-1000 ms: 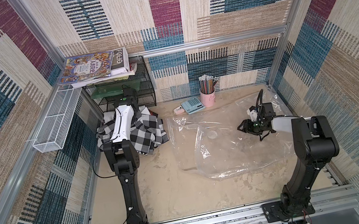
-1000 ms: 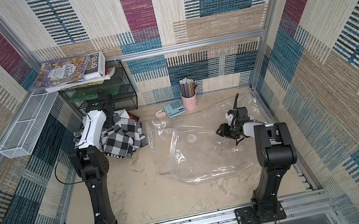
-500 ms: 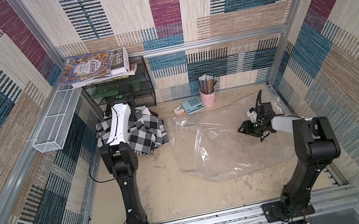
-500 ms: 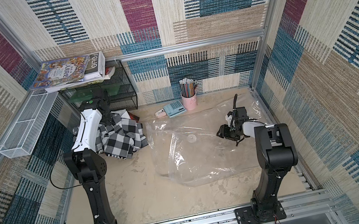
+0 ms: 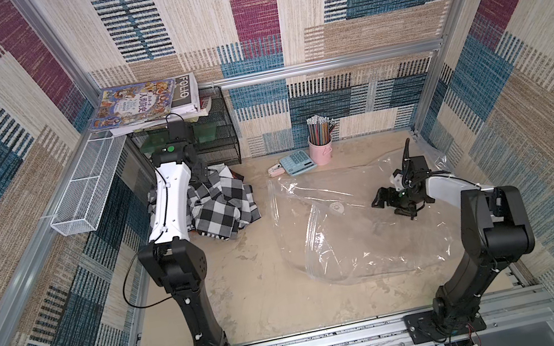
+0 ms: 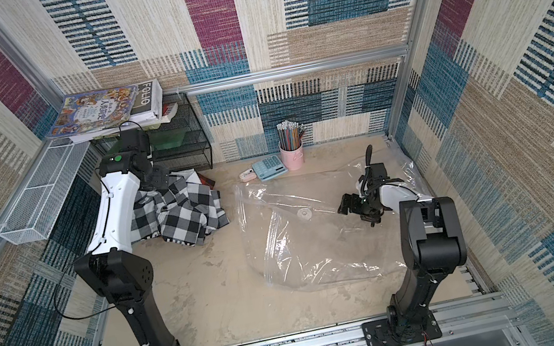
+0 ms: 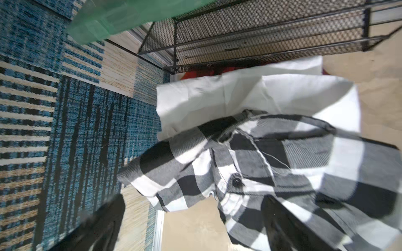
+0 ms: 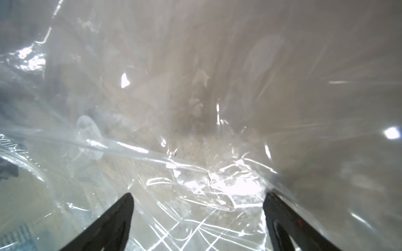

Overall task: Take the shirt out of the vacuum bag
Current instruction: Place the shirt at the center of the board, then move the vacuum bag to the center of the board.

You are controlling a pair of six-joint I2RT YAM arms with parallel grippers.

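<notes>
The black-and-white checked shirt [image 5: 226, 208] [image 6: 186, 215] lies in a crumpled heap at the back left of the table, outside the vacuum bag. My left gripper [image 5: 201, 172] [image 7: 191, 217] hangs open well above the shirt [image 7: 282, 173], holding nothing. The clear, empty vacuum bag [image 5: 356, 240] [image 6: 304, 250] is spread over the right half, its round white valve [image 5: 336, 207] [image 8: 89, 134] facing up. My right gripper [image 5: 382, 197] [image 8: 200, 208] stands open over the bag's crinkled plastic, its fingers [image 8: 121, 217] wide apart with only film below them.
A black mesh rack [image 5: 220, 141] with books [image 5: 143, 101] on top stands behind the shirt. A white wire basket [image 5: 85, 188] hangs on the left wall. A pink pencil cup [image 5: 320, 149], a calculator [image 5: 298, 162] and a small white item [image 5: 275, 171] sit along the back.
Both grippers have opened. The left one let the shirt go and drew back and up toward the rack. The right one released the bag, which has sunk flatter.
</notes>
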